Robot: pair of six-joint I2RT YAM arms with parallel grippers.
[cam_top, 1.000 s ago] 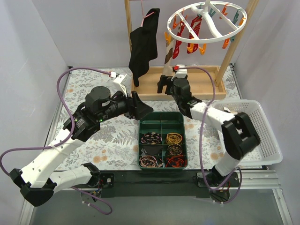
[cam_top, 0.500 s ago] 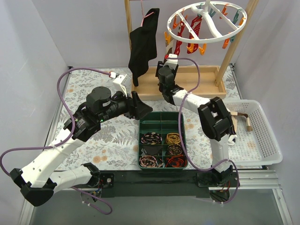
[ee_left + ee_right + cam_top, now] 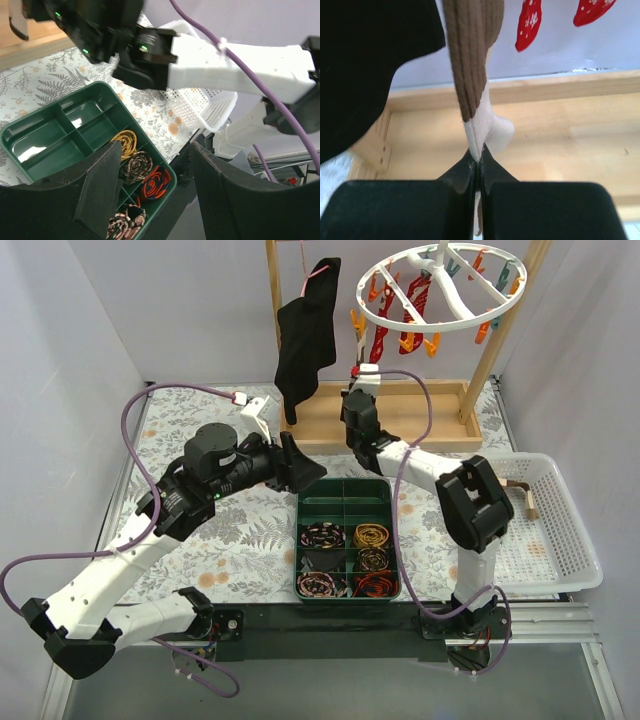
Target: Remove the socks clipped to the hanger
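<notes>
The white ring hanger [image 3: 450, 295] with orange and teal clips hangs at the top right. Two red socks [image 3: 383, 335] [image 3: 417, 298] dangle from it, and they also show in the right wrist view [image 3: 529, 22]. A brown and white sock [image 3: 472, 60] hangs from an orange clip on the ring's left side [image 3: 357, 348]. My right gripper [image 3: 479, 160] is shut on the white lower end of this sock, just below the ring [image 3: 358, 380]. My left gripper [image 3: 157, 195] is open and empty, hovering by the green tray's far left corner [image 3: 300, 468].
A green divided tray [image 3: 347, 490] with rolled ties sits at the centre. A white basket [image 3: 560, 540] stands at the right. A large black garment [image 3: 305, 340] hangs on a pink hanger from the wooden frame [image 3: 420, 425], close to the left of the held sock.
My right arm moved a little sideways at the brown and white sock, and its jaws went from open to shut on the sock's lower end. The left arm stayed put.
</notes>
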